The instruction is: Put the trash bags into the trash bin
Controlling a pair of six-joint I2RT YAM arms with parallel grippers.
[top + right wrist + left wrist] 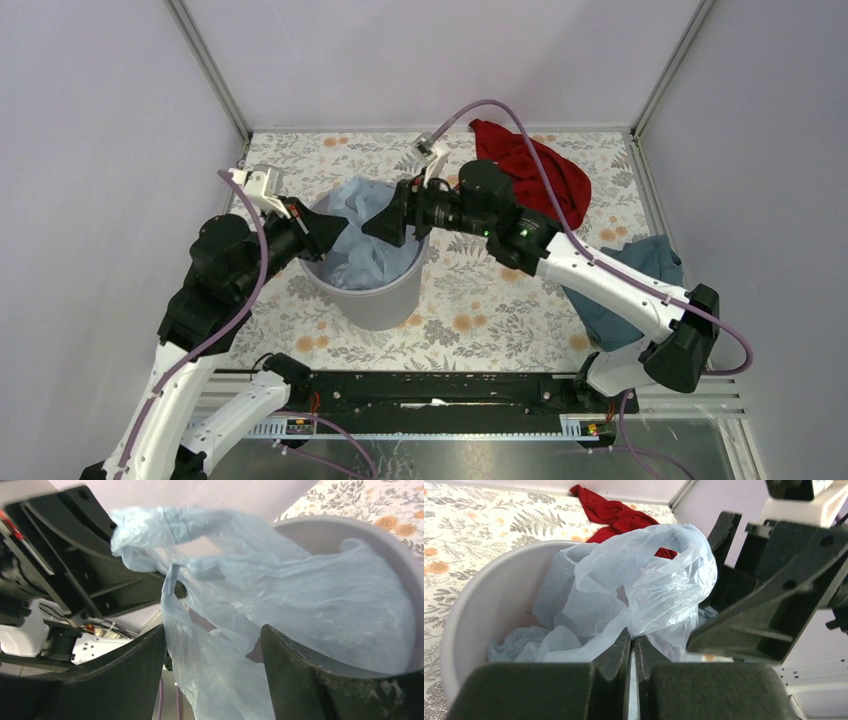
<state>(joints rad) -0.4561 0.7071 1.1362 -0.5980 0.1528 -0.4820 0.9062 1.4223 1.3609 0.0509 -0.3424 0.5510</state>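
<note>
The pale-blue trash bag (365, 235) lies bunched in the mouth of the light-grey trash bin (385, 300), partly down inside it. My left gripper (325, 232) reaches over the bin's left rim. In the left wrist view it (632, 639) is shut on a fold of the bag (634, 585), above the bin's inner wall (489, 600). My right gripper (385, 225) hovers over the bin from the right. In the right wrist view its jaws (212, 635) stand open, and a hanging strip of the bag (300, 595) passes loosely between them, above the bin rim (350, 530).
A red cloth (535, 165) lies on the floral tabletop at the back right. A dark teal cloth (630, 290) lies to the right, under the right arm. The two grippers are close together over the bin. Enclosure walls stand on three sides.
</note>
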